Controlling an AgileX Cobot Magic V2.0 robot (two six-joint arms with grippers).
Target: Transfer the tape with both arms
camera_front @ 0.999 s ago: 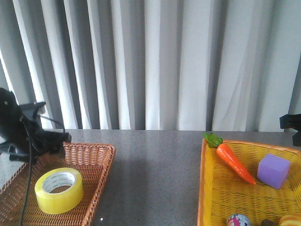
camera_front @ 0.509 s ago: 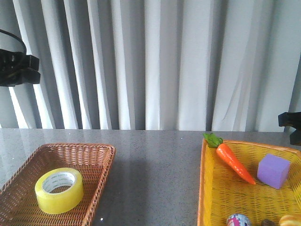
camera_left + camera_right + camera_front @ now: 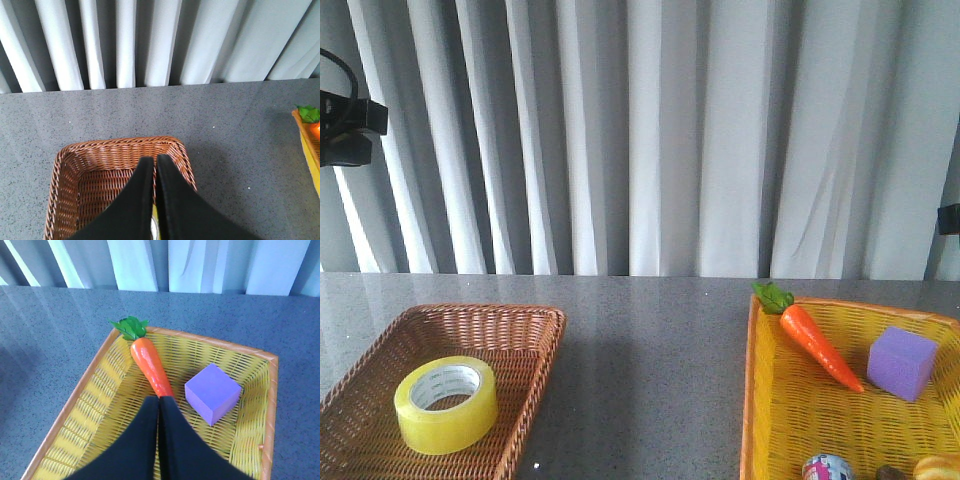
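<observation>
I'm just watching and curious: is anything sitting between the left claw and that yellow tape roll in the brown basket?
Nothing visible does. The tape lies alone in the brown basket, uncovered. The left gripper hangs above it, its fingers closed together, with only open air and basket floor below.

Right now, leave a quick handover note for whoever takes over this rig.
Left gripper: shut, empty, raised above the brown wicker basket.
Right gripper: shut, empty, above the yellow basket holding the carrot and purple cube.
Tape: lying flat in the brown basket, released.
Done: tape transferred into the brown basket.
Left: nothing more with the tape, just the arms moving back.
</observation>
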